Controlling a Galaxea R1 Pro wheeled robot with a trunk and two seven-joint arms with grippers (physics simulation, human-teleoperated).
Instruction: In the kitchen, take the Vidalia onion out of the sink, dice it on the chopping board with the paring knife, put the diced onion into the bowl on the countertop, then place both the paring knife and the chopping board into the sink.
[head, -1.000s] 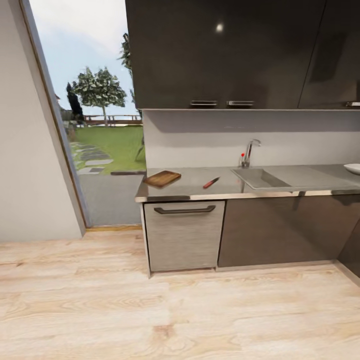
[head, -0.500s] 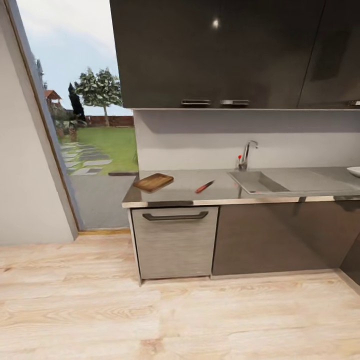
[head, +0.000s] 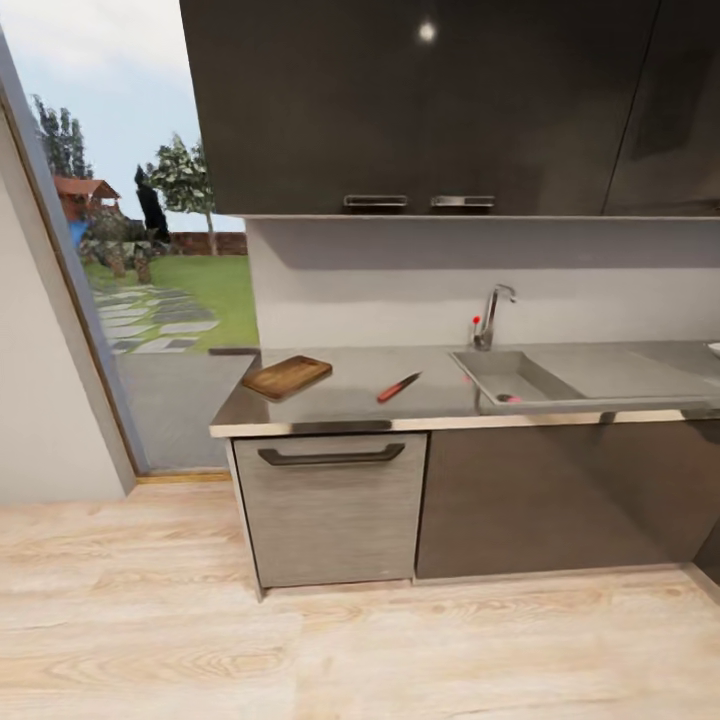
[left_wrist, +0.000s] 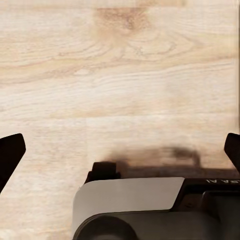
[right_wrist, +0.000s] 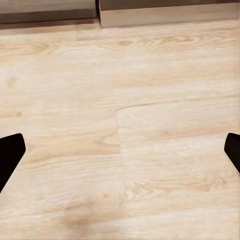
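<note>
The countertop (head: 330, 405) bears the chopping board (head: 286, 377) and, well apart, the paring knife (head: 398, 387).

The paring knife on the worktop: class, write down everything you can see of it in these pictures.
The paring knife is small and slim, with a red handle and a thin dark blade. It lies flat on the glossy grey worktop, set at a slant, handle toward the front edge. It sits between the wooden chopping board and the sink, apart from both. Nothing touches it but the worktop.

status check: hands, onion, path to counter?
Left hand, right hand open, empty, over floor. Onion in sink. Board, knife on countertop.
</note>
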